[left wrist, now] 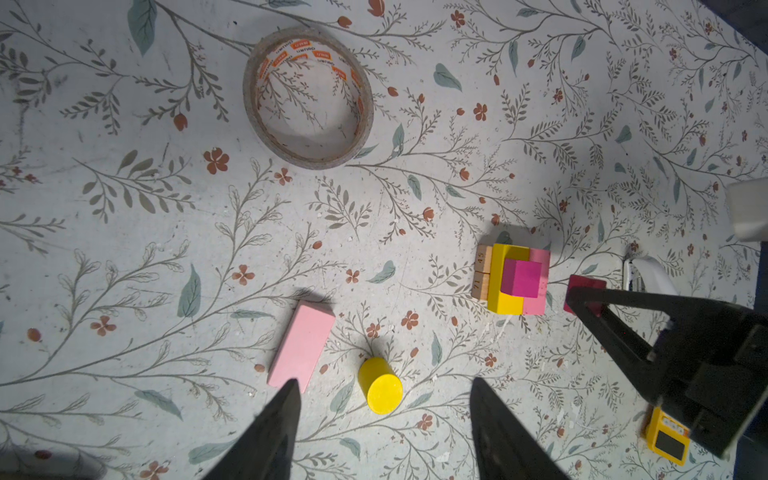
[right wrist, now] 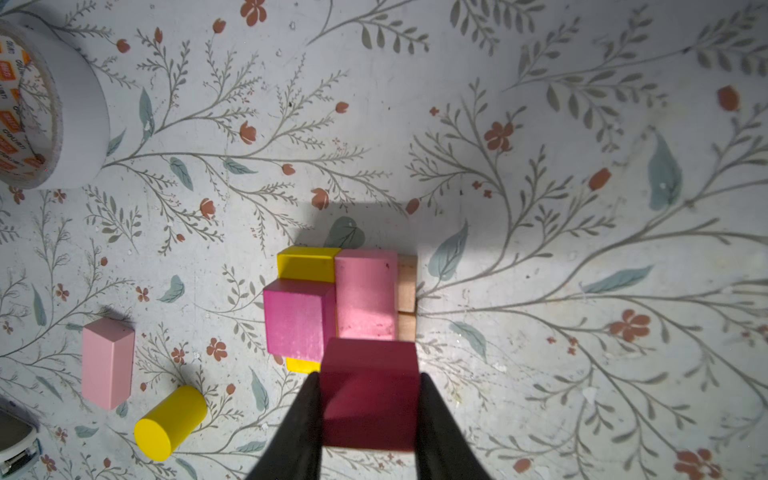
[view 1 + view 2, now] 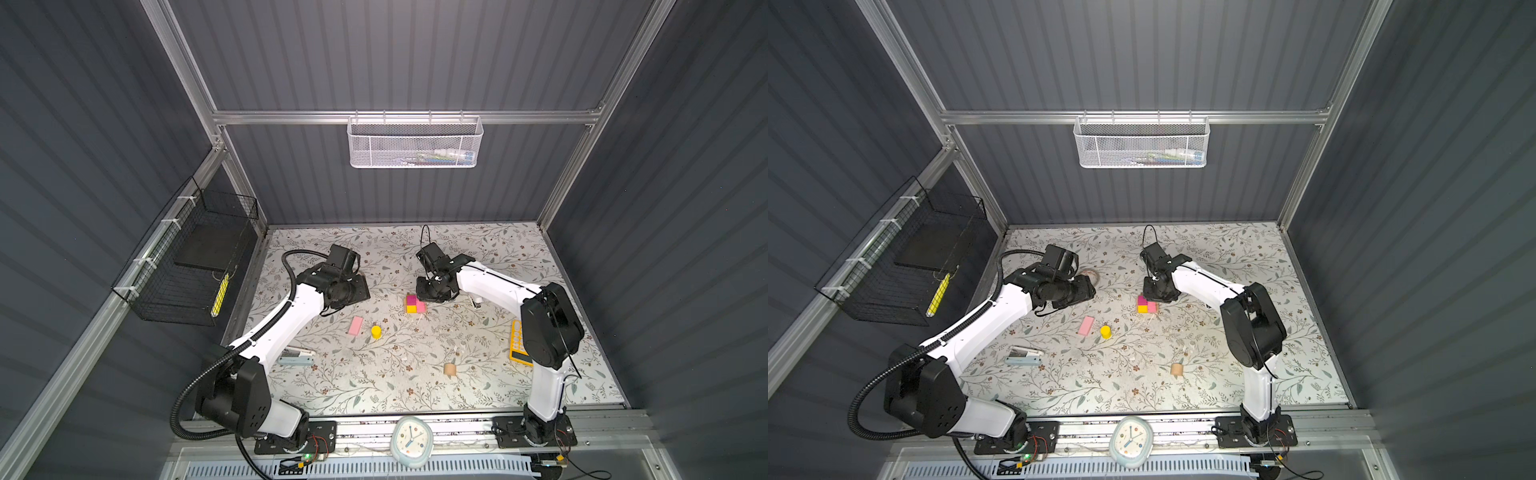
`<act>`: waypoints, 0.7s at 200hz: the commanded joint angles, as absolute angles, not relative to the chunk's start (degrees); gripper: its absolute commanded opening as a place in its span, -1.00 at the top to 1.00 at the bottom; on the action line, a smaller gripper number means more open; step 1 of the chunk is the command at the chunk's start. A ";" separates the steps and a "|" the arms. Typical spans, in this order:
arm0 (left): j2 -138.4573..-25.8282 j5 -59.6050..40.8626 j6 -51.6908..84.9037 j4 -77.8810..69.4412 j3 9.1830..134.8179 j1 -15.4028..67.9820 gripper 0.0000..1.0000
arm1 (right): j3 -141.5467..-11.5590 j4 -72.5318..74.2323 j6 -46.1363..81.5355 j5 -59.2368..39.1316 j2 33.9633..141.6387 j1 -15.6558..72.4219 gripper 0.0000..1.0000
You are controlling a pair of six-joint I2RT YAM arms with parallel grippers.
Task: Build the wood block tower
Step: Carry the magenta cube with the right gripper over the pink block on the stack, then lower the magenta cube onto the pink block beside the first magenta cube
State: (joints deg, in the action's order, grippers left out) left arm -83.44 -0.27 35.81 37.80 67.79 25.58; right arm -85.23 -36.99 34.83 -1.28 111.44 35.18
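Our right pincer (image 2: 369, 376) pinches a dark red cube (image 2: 370, 409) just beside the tower (image 2: 363, 295), which we see at the middle of the worktop (image 3: 357, 390); our left pincer (image 1: 385, 380) is spread, empty.

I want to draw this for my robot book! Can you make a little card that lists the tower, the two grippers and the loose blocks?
Tower: tan, yellow and pink wooden bars, one magenta wooden cube on top
Right gripper: shut on a dark red wooden cube, close to the tower
Left gripper: open, holding nothing
Loose blocks: pink wooden bar, yellow wooden cylinder, tan wooden cylinder
Other things: clear tape roll, white stapler, yellow calculator
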 commanded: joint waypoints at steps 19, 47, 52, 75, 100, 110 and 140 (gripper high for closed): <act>-84.55 -1.05 36.52 38.32 69.39 26.00 -0.30 | -87.08 -37.34 34.34 -1.41 113.01 34.89 0.49; -84.60 -1.05 36.47 38.39 69.36 26.02 -0.30 | -87.44 -37.27 34.29 -1.42 113.85 34.82 0.46; -84.51 -1.05 36.48 38.41 69.27 25.95 -0.30 | -87.47 -37.29 34.39 -1.52 113.95 34.81 0.46; -84.45 -1.05 36.42 38.45 69.26 25.97 -0.30 | -87.78 -37.13 34.62 -1.59 114.34 34.73 0.43; -84.30 -1.05 36.39 38.48 69.35 26.01 -0.30 | -88.20 -37.17 34.73 -1.76 114.70 34.66 0.42; -84.30 -1.05 36.39 38.50 69.35 26.01 -0.30 | -88.39 -37.21 34.72 -1.84 114.87 34.67 0.42; -84.07 -0.88 36.37 38.52 69.25 26.02 -0.30 | -88.68 -37.50 34.67 -1.89 115.34 34.63 0.40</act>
State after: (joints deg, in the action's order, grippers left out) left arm -84.03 -0.27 35.83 37.67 67.90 25.58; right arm -87.42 -36.82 34.59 -1.61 113.71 34.85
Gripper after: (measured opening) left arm 0.649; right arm 0.324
